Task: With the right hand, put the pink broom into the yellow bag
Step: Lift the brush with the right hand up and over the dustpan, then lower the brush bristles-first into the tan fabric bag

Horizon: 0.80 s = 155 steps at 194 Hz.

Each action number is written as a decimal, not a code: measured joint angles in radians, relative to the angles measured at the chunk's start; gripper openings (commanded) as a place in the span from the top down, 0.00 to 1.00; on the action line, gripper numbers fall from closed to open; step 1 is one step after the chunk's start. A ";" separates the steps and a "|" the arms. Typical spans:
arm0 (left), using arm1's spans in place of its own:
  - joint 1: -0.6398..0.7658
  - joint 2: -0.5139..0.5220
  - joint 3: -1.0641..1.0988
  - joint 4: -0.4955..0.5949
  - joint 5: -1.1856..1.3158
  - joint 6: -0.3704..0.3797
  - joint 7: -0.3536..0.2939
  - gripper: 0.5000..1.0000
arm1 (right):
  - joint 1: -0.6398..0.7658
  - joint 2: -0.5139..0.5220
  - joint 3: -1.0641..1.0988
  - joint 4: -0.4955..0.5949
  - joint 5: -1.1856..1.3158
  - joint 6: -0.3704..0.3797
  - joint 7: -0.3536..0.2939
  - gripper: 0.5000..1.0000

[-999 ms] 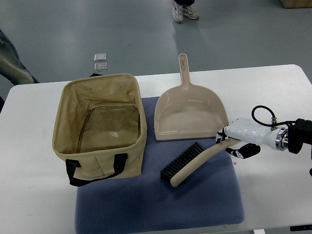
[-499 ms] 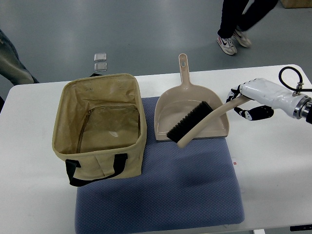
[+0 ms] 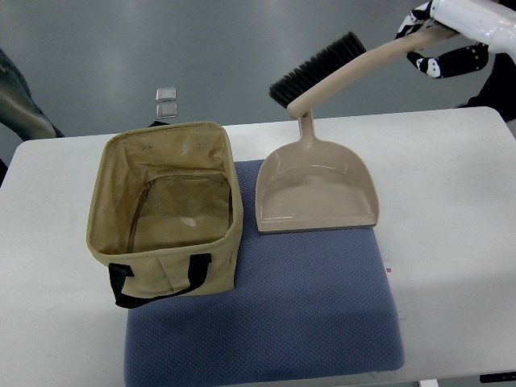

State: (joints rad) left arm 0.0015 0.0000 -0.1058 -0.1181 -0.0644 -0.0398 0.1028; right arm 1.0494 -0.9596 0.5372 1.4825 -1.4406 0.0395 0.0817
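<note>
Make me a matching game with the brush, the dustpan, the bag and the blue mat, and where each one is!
Things:
1. broom
2. dustpan
3. bag
4. blue mat

Places:
A. spread flat on the white table
B. standing open on the left, empty inside
C. held up in the air by the right hand
D. lying on the mat's far edge, handle pointing away

Pairs: 1-C, 2-D, 3-B, 4-A

Legible text: none. No lettering, brand, number or sign can be read on the bag, broom, dustpan, mat or table.
</note>
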 measured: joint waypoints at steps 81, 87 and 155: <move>0.000 0.000 0.000 0.000 0.000 0.000 0.000 0.00 | 0.132 0.312 -0.015 -0.036 -0.225 0.172 -0.022 1.00; 0.000 0.000 0.000 0.000 0.000 0.000 0.000 0.00 | 0.132 0.331 -0.015 -0.037 -0.240 0.182 -0.022 1.00; 0.000 0.000 0.000 0.000 0.000 0.000 0.000 0.00 | 0.135 0.496 -0.065 -0.068 -0.335 0.211 -0.024 1.00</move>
State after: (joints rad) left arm 0.0014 0.0000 -0.1059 -0.1181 -0.0644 -0.0399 0.1028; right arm 1.1840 -0.4631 0.4718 1.4142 -1.7753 0.2501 0.0580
